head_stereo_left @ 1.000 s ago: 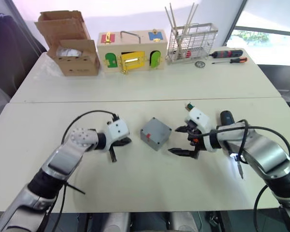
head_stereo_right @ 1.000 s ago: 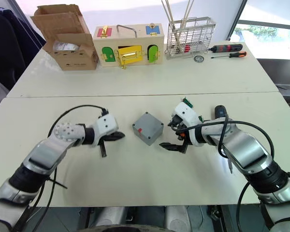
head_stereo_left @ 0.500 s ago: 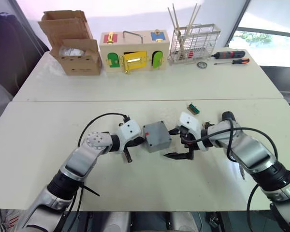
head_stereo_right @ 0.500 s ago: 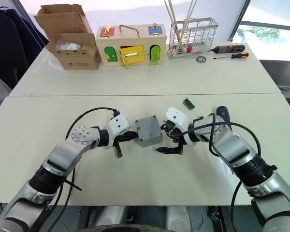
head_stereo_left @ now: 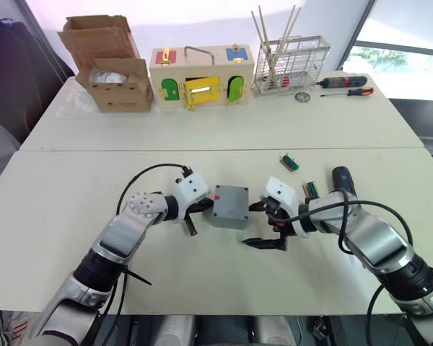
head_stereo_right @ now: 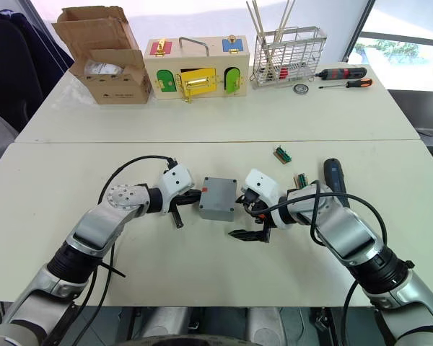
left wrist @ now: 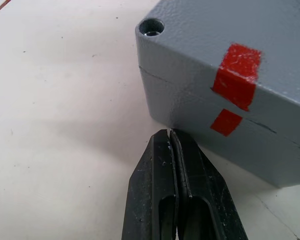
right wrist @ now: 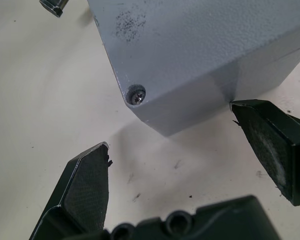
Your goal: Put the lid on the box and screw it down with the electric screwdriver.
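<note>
While no writing can be read on it, the box (head_stereo_left: 229, 206) carries two red tape patches (left wrist: 233, 75) on the side facing the left tool, one on the lid (left wrist: 230, 30) and one just below the seam. It sits near the middle of the front bench (head_stereo_left: 50, 216), a squat grey cube with a speckled finish, the lid already on top with a thin seam line between the two. One corner hole in the left wrist view shows pale metal sunk inside it; a corner in the right wrist view holds a cross-head screw (right wrist: 137, 95).

Left tool (left wrist: 171, 145) is clenched, its two black fingers pressed together, tips just beside the box's lower edge. Right tool (right wrist: 200, 135) is spread wide, gripping nothing, its fingertips either side of the box's near corner, one touching the box's side.

Behind the right arm lies the electric screwdriver (head_stereo_right: 333, 175), black, its long axis running away from the robot.
</note>
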### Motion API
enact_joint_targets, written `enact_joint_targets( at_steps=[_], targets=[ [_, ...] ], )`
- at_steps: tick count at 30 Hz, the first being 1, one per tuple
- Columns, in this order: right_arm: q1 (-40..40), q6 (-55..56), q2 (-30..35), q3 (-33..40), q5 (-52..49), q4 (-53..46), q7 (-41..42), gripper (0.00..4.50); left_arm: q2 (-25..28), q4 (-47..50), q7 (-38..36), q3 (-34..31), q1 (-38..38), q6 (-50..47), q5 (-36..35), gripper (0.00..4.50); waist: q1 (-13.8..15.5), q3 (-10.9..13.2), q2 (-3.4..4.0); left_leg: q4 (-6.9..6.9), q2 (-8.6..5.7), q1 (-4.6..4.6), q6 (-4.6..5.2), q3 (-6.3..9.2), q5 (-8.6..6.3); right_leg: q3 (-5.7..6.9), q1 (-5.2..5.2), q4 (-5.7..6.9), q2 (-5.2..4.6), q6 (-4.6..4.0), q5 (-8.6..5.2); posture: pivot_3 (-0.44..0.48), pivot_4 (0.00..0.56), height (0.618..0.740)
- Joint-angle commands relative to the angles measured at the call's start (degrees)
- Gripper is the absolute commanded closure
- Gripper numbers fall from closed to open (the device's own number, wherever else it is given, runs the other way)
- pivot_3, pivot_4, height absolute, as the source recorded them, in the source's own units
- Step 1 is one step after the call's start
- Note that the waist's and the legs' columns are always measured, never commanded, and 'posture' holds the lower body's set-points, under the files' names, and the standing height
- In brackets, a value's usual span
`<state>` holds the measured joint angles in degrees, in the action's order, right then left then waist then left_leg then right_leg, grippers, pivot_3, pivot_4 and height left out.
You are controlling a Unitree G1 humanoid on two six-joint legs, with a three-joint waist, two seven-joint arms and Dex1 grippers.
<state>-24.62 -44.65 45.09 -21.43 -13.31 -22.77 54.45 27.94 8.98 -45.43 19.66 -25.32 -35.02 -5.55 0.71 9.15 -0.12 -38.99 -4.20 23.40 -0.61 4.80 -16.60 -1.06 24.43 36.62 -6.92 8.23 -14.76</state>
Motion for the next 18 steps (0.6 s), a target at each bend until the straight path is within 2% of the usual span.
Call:
enact_joint_targets(
  at_steps=[1, 5, 8, 10, 12, 15, 18],
  targets=[
    [-0.2, 0.9, 0.5, 3.3, 0.4, -0.8, -1.2, 0.02, 1.6, 4.8, -2.7, 0.6, 0.7, -0.6, -1.2, 4.5, 0.0, 0.0, 0.0, 0.0, 0.0, 0.0, 0.0, 0.0, 0.0, 0.0, 0.0, 0.0, 0.0, 0.0, 0.0, 0.0, 0.15, 0.73],
    [0.0, 0.3, 1.1, 4.8, 0.1, -1.2, -1.3, 0.02, 2.1, 6.7, -3.5, 0.8, 1.6, -2.0, -1.4, 4.5, 0.1, 0.0, 0.0, 0.0, -0.01, 0.0, 0.0, 0.0, 0.0, 0.0, -0.01, 0.0, -0.01, 0.0, 0.0, 0.0, 0.15, 0.73],
    [1.9, 0.3, 7.6, 8.5, 0.9, -3.1, 0.5, 0.02, 3.7, 8.2, -3.3, 0.2, 2.3, -2.6, -0.6, 4.5, 0.2, 0.0, 0.01, 0.0, -0.01, 0.0, 0.01, 0.01, -0.01, 0.0, -0.01, -0.01, -0.02, 0.0, 0.0, 0.0, 0.15, 0.73],
    [3.1, -2.3, 11.2, 15.1, -1.2, -4.0, 0.8, 0.02, 5.3, 9.1, -3.3, -2.9, 2.4, -3.8, -1.9, 4.5, 0.1, 0.0, 0.0, 0.0, -0.05, 0.03, 0.03, 0.0, -0.02, 0.0, -0.03, -0.06, -0.06, 0.0, 0.0, 0.0, 0.15, 0.73],
    [5.2, -5.9, 13.0, 23.5, -4.1, -3.8, 0.3, 0.02, 6.5, 10.7, -4.8, -8.6, 0.4, -7.0, -6.9, 4.5, 0.0, 0.0, 0.0, -0.01, -0.04, 0.03, 0.08, -0.03, -0.05, -0.02, -0.03, -0.06, -0.06, 0.0, 0.0, 0.0, 0.15, 0.73],
    [7.5, -11.7, 9.7, 32.6, -8.8, -3.7, -2.6, 0.02, 9.5, 14.5, -9.3, -11.9, -1.1, -8.9, -12.7, 4.5, 0.0, 0.0, 0.0, 0.0, 0.06, 0.01, 0.33, 0.05, -0.19, 0.04, -0.02, -0.02, 0.02, 0.0, 0.0, 0.0, 0.15, 0.73],
    [8.7, -14.8, 5.4, 37.2, -10.6, -3.4, -7.0, 0.02, 11.0, 17.0, -11.5, -12.8, -1.9, -10.1, -16.4, 4.5, 0.0, 0.0, 0.0, 0.08, 0.06, -0.02, 0.26, 0.01, -0.16, 0.0, -0.02, -0.04, 0.01, 0.0, 0.0, 0.0, 0.15, 0.73]
  ],
)
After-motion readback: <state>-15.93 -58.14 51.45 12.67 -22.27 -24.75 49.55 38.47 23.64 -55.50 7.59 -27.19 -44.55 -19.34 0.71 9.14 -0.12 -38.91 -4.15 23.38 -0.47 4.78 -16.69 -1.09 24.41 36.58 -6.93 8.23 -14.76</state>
